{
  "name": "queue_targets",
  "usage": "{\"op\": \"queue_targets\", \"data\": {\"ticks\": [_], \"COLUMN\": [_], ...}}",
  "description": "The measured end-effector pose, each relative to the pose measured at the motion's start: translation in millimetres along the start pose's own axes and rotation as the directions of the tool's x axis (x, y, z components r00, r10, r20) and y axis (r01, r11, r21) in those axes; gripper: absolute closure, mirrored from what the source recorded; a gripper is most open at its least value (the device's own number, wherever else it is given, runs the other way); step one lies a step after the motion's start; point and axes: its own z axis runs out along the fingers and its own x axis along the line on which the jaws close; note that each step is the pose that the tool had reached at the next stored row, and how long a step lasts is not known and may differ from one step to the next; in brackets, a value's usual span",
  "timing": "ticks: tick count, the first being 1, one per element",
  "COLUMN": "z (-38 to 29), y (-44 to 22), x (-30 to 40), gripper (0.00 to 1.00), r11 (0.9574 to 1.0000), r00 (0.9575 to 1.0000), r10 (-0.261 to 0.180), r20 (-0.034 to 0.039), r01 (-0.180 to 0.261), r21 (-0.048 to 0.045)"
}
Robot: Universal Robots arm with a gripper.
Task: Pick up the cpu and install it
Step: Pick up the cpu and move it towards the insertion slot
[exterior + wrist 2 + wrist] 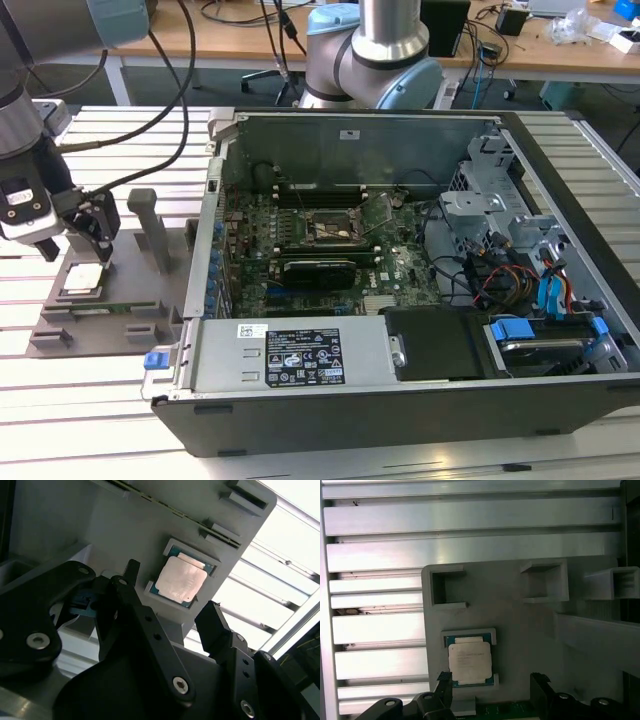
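Note:
The cpu, a small square chip with a silvery top, lies flat in a recess of a grey fixture plate at the exterior view's left. My gripper hangs just above it, open, with nothing between its fingers. In both wrist views the cpu sits in its framed pocket with the black fingertips apart from it. The open desktop case holds the motherboard with its dark socket frame near the middle.
A green memory strip and upright grey posts share the fixture plate. The slatted aluminium table carries everything. Cables and drive bays crowd the case's right side. A second arm's base stands behind the case.

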Motion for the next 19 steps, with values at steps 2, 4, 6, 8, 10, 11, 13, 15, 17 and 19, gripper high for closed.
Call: {"op": "queue_targets", "data": {"ticks": [2,4,6,8,10,11,13,15,17,19], "z": [0.6,1.2,1.7,2.5,3.1,3.6,4.1,4.4,4.9,5.8], "y": [0.0,0.0,0.0,0.1,0.1,0.1,0.1,0.1,0.1,0.1], "x": [0.0,0.0,0.0,0.1,0.1,0.1,0.1,0.1,0.1,0.2], "gripper": [0.28,0.28,0.28,0.28,0.28,0.28,0.28,0.28,0.28,0.28], "r11": [1.0000,1.0000,1.0000,1.0000,1.0000,1.0000,1.0000,1.0000,1.0000,1.0000], "r00": [1.0000,1.0000,1.0000,1.0000,1.0000,1.0000,1.0000,1.0000,1.0000,1.0000], "r10": [0.000,0.000,0.000,0.000,0.000,0.000,0.000,0.000,0.000,0.000], "r20": [0.0000,0.0000,0.0000,0.0001,0.0000,-0.0001,-0.0001,0.0000,0.0001,0.0000], "r01": [0.000,0.000,0.000,0.000,0.000,0.000,0.000,0.000,0.000,0.000], "r21": [0.0001,0.0000,0.0000,-0.0001,0.0000,0.0000,0.0000,0.0000,-0.0001,0.0000]}}
